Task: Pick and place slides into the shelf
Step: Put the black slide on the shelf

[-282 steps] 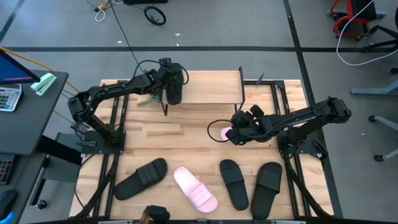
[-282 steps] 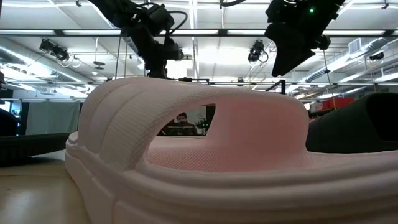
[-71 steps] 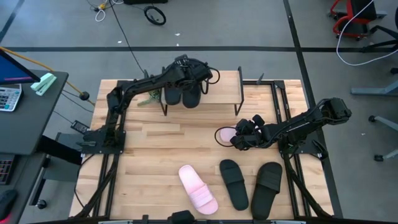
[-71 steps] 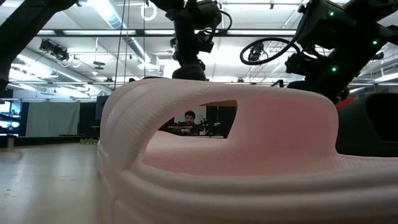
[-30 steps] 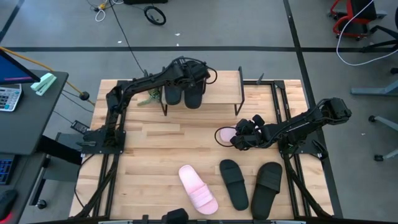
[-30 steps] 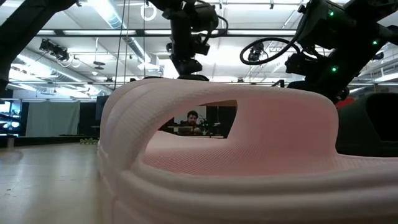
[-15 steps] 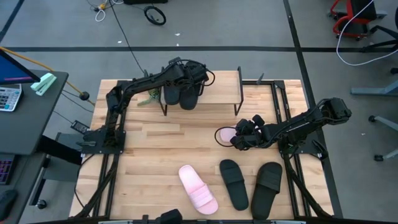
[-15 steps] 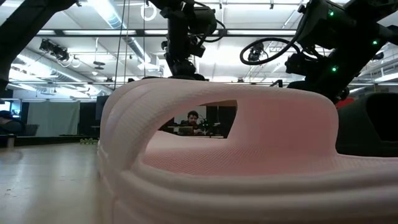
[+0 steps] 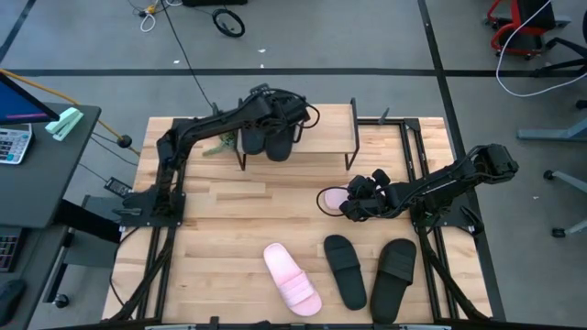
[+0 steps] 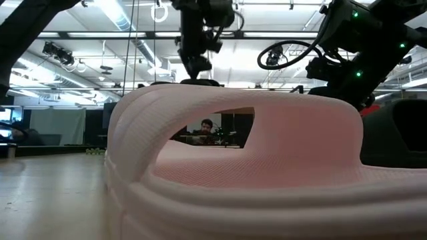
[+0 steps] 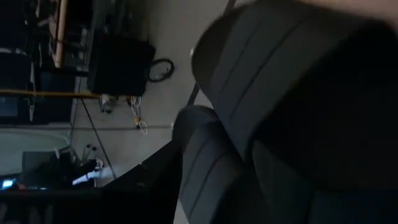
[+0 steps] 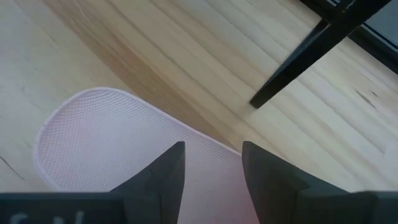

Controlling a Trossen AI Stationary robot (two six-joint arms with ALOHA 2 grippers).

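Note:
Two black slides (image 9: pixel 252 137) (image 9: pixel 280 142) lie side by side on the shelf's plank top (image 9: pixel 321 128). My left gripper (image 9: pixel 273 112) hovers right over them, and its wrist view is filled with their dark straps (image 11: pixel 261 93). My right gripper (image 9: pixel 353 202) sits at table centre-right, part open over a pale pink slide (image 9: pixel 332 197). On the tabletop near the front edge lie another pink slide (image 9: pixel 292 278) and two black slides (image 9: pixel 344 270) (image 9: pixel 394 272). The near pink slide (image 10: pixel 227 160) fills the low view. My right gripper has its two open fingers over the pink slide's footbed (image 12: pixel 205 158), coming at it from the table's right. The slide's rounded end (image 12: pixel 74 124) points away from the gripper, toward the table's left.
A black shelf leg (image 12: pixel 305 50) stands just beyond the pink slide under my right gripper. The right half of the shelf top (image 9: pixel 330 124) is bare. Black rails (image 9: pixel 417 165) run along the tabletop's sides. A person sits in the room behind (image 10: pixel 203 127).
My left gripper has shifted a little toward the table's right above the two black slides on the shelf. My right gripper has come down over the pink slide, which has kept still.

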